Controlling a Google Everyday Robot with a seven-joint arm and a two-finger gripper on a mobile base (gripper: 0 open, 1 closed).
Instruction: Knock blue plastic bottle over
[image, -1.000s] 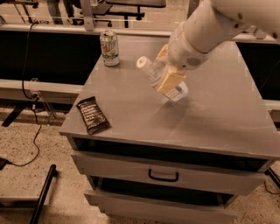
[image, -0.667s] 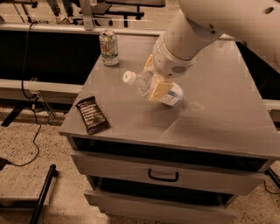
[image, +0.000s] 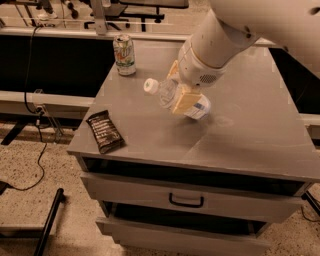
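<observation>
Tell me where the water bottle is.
The bottle leans steeply at the middle of the table, cap toward the soda can, with the gripper against it.

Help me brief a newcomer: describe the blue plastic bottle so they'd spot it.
On the grey drawer cabinet, find the white arm's gripper mid-top. The tilted clear plastic bottle there has a white cap and blue-and-white label; the green-and-white soda can behind stands upright.

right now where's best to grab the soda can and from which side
Probably the straight middle of the soda can, from its front right: it stands upright near the back left corner of the table, with open space there. The gripper is at the tilted bottle mid-table, so that side is nearest.
</observation>
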